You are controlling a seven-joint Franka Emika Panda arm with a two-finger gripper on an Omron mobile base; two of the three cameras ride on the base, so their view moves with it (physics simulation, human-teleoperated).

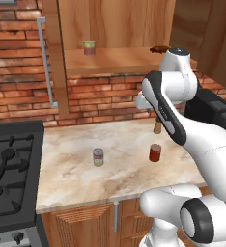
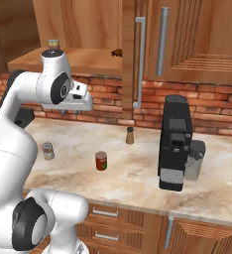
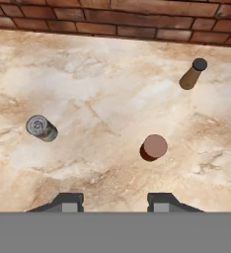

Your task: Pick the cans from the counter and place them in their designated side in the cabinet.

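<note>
Brick wall backs a beige marbled tabletop (image 1: pixel 76 164) in the left base view, with a black stove (image 1: pixel 11 169) at its left end. On the stone stand the silvery can (image 1: pixel 98 157) with its red-and-yellow label and, to its right, the plain dark red can (image 1: pixel 155 153), well apart. Above, the open cabinet (image 1: pixel 110 60) has a greenish-topped can (image 1: pixel 89 47) on its shelf (not one of the two to move).

From the right base view, both cans sit on the tabletop near its front half, a small brown shaker (image 2: pixel 130 135) stands farther back, and a black coffee machine (image 2: pixel 175 144) is off to the right. The claw (image 2: pixel 71 112) hangs high above the stone, holding nothing.

Looking down from the hand view, the dark red can lies just beyond the right fingertip, the silvery can far to the left. The tips stand wide apart with only bare stone between them.

By my reading, nothing is done yet: both cans still need lifting and shelving.
</note>
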